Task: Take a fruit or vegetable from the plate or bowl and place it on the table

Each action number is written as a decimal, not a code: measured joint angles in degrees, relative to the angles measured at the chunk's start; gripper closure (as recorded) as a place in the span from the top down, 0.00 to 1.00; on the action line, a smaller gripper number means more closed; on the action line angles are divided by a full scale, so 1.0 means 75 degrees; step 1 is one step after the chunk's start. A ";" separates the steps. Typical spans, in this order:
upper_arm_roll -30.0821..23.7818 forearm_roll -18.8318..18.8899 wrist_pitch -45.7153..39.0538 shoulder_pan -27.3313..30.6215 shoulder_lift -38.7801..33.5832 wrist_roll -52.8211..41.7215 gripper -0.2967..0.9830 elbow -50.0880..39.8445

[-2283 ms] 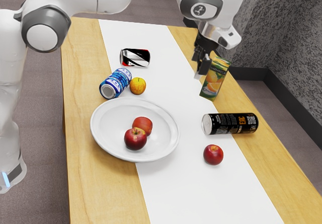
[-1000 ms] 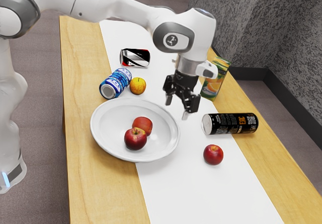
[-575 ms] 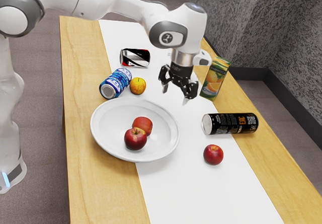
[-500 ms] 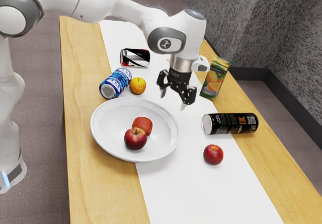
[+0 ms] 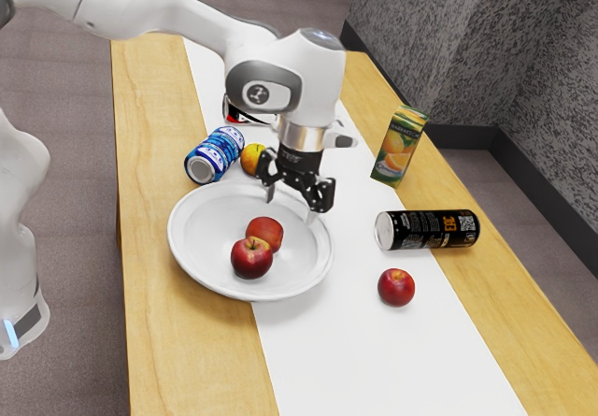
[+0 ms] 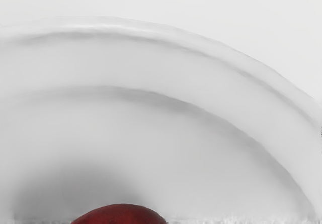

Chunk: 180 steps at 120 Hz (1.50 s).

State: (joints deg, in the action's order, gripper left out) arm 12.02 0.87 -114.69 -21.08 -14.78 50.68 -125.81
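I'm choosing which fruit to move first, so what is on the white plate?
A red apple and a round orange-red fruit are on the white plate. The apple hides part of that fruit, and the plate's surface beneath them is covered.

In exterior view, from high beside the arm, well back, angled down over the long pale-wood surface [image 5: 154, 341], in wrist view, close above, facing down into the round white plate [image 5: 192, 252], sharing plate and round red apple [image 6: 119, 215].
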 joint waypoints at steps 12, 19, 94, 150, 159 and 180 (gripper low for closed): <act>-0.0111 0.0129 0.0068 0.0028 -0.0039 0.0297 0.77 -0.0077; -0.0166 0.0178 0.0112 0.0033 -0.0041 0.0493 0.77 -0.0126; -0.0466 0.0269 0.0452 0.0124 -0.0006 0.2063 0.77 -0.0450; -0.0474 0.0262 0.0391 0.0117 0.0098 0.2643 0.76 -0.0721; -0.0476 0.0261 0.0379 0.0114 0.0098 0.2699 0.73 -0.0724; -0.0478 0.0263 0.0368 0.0096 0.0098 0.2806 0.58 -0.0724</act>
State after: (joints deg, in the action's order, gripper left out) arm 8.44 2.84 -111.94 -20.36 -14.04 71.73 -131.24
